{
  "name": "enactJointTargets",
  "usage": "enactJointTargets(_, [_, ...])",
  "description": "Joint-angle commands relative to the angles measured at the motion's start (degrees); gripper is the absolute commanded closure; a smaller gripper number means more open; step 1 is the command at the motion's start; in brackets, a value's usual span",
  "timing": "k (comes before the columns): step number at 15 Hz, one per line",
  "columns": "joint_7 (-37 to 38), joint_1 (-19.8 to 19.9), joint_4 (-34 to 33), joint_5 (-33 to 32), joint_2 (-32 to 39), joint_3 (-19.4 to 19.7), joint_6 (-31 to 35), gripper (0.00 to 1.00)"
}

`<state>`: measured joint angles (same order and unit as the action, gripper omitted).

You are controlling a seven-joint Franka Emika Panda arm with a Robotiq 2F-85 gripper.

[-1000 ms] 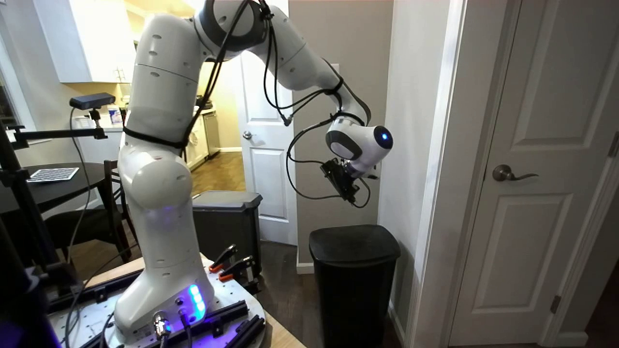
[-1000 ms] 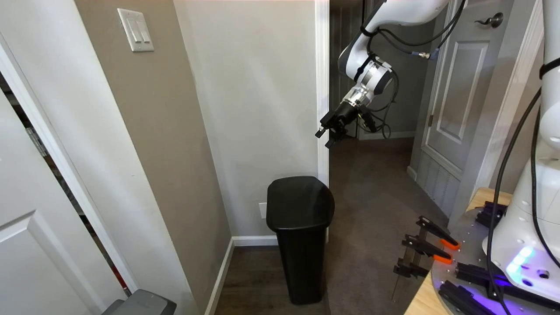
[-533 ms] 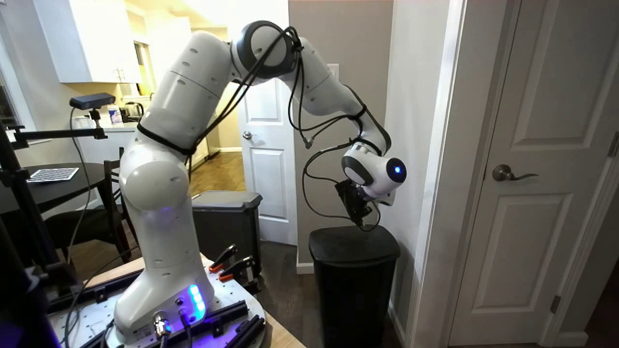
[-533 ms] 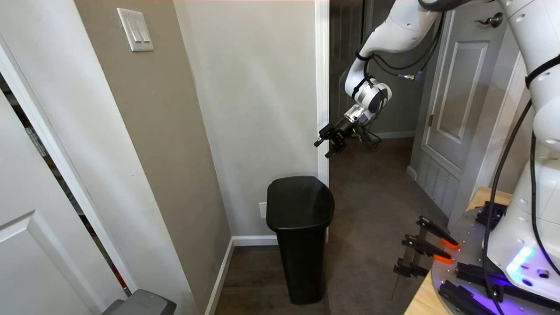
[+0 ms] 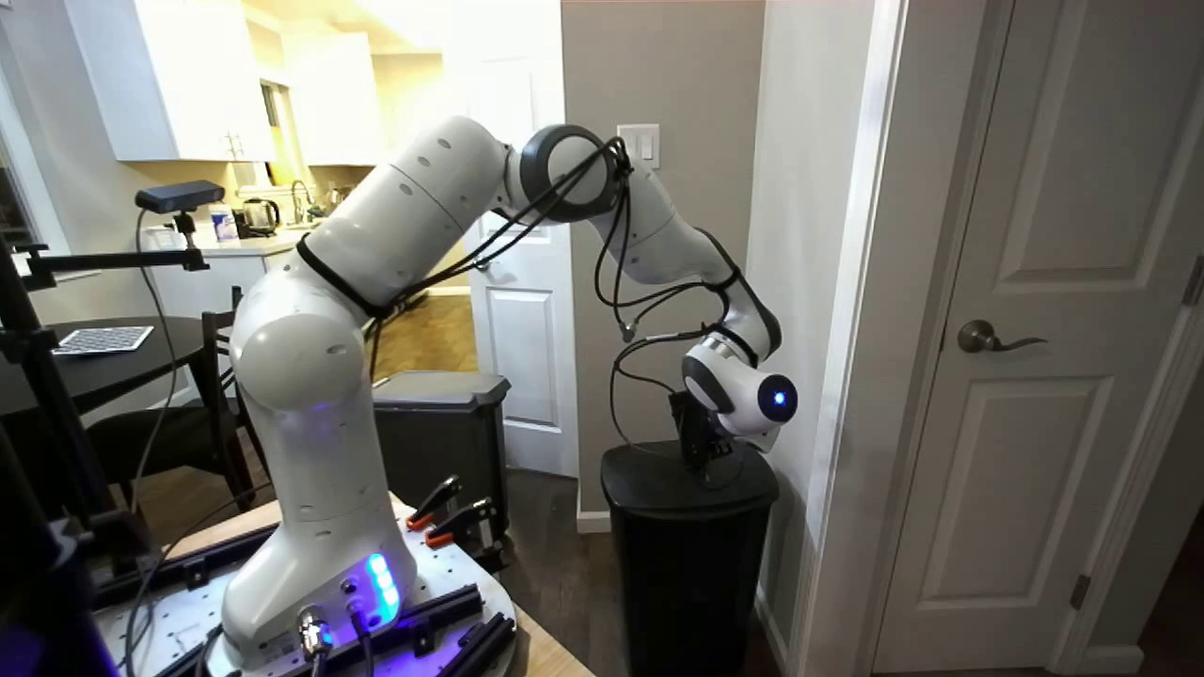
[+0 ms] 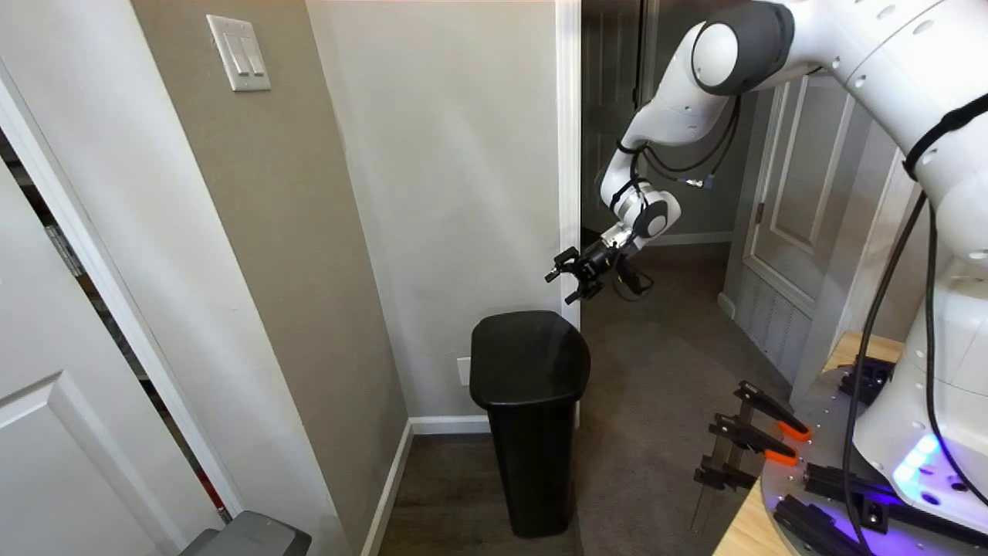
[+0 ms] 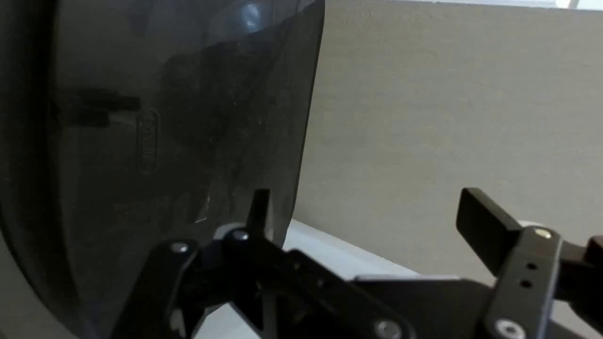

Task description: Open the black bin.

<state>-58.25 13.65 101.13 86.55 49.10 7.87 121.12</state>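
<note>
In an exterior view, the bin point(image 6: 534, 444) is standing by the far wall point(image 6: 463, 177), lid point(image 6: 530, 359) closed. The claw point(image 6: 561, 287) is hovering near the lid's right edge, gaping, empty; opening is likely needing one finger point(image 7: 258, 212) hooked under, lifting gently.

The dark floor point(image 6: 641, 432), apparently wood planks though the dim light leaves doubt, carries the black bin point(image 6: 532, 440), standing upright. In an exterior view, a grey-lidded bin point(image 5: 442, 447) also stands on it, set apart.
</note>
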Motion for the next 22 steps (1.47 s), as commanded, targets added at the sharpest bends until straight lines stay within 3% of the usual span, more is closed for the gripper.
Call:
enactJointTargets(1, [3.6,2.0,-6.0,3.7,5.7,-0.7,-0.4,0.0])
enactJointTargets(5, [6.5,2.8,-10.4,6.2,9.6,-0.4,0.2,0.0])
enactJointTargets(16, [5.3,2.6,-10.5,5.1,9.8,0.0,-0.1,0.0])
enactJointTargets(22, [7.9,3.4,-15.4,5.9,14.3,0.7,2.2,0.0])
